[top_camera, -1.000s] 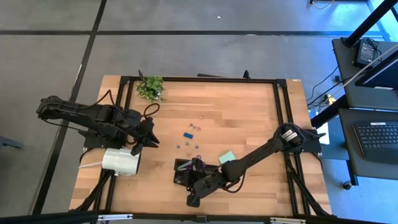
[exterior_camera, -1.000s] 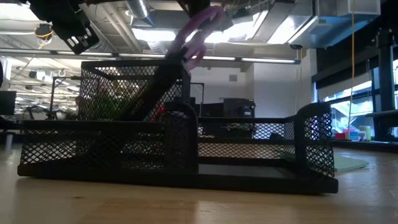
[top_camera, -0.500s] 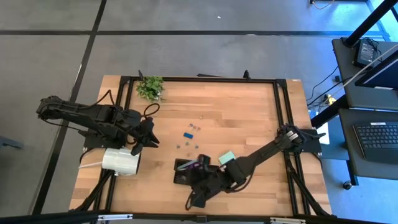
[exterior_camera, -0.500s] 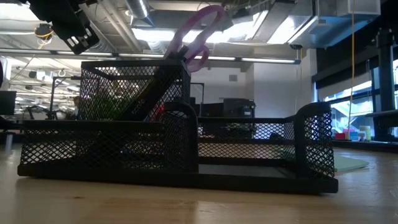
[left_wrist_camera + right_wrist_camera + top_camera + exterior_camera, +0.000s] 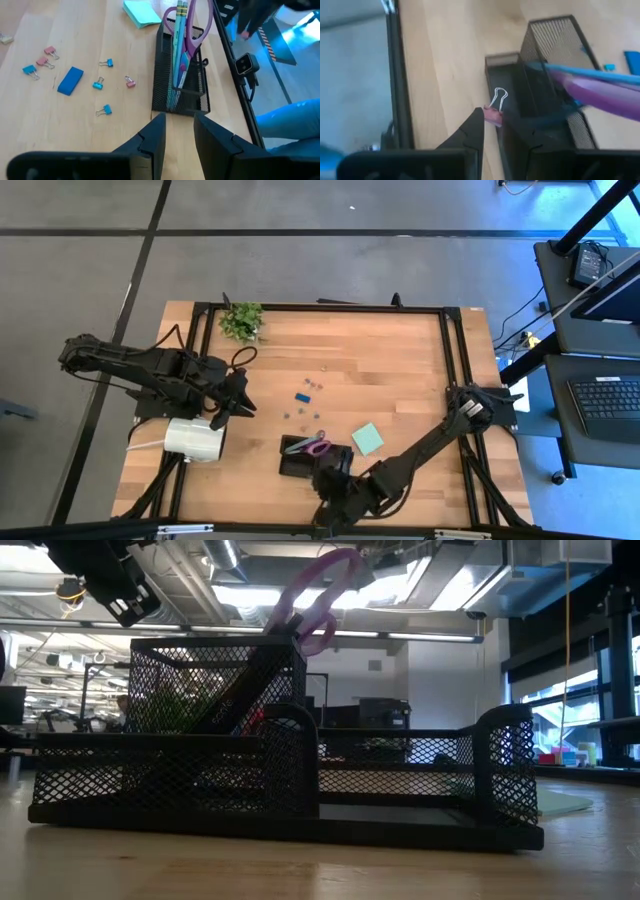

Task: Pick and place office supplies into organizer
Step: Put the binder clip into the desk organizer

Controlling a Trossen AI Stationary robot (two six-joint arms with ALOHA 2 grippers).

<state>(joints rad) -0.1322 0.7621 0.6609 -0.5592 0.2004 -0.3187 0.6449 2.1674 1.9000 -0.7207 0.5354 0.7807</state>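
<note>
- Dark fingers of the right gripper [image 5: 495,122] are seen closed to a narrow gap, apparently pinching a pink clip [image 5: 493,114] by its body, with the wire loops standing free beyond the tips.
- The clip is judged light, stiff and springy. A grip on the flat body is the sound one, since the smooth wire loops would let it swivel or slip.
- Just beside the held clip lies the organizer [image 5: 555,30]. Its low front compartment is nearest the fingertips and its tall mesh cup is farther off.
- Whether the clip is over the compartment or just short of its rim cannot be told.
- Scissors [image 5: 605,92] are already stood in the tall cup, purple handles up and leaning, with pencils [image 5: 177,35] alongside them.
- The sticky pad [image 5: 367,439] is left flat on the table [image 5: 400,370], just beside the organizer. It is judged soft-edged and best taken across two opposite sides.
- Loose clips [image 5: 102,82] and a blue eraser [image 5: 70,81] are scattered farther out, toward the table's middle.
- The left gripper [image 5: 176,131] is held well apart from all this, near a white roll [image 5: 195,440], its fingers slightly parted and empty.
</note>
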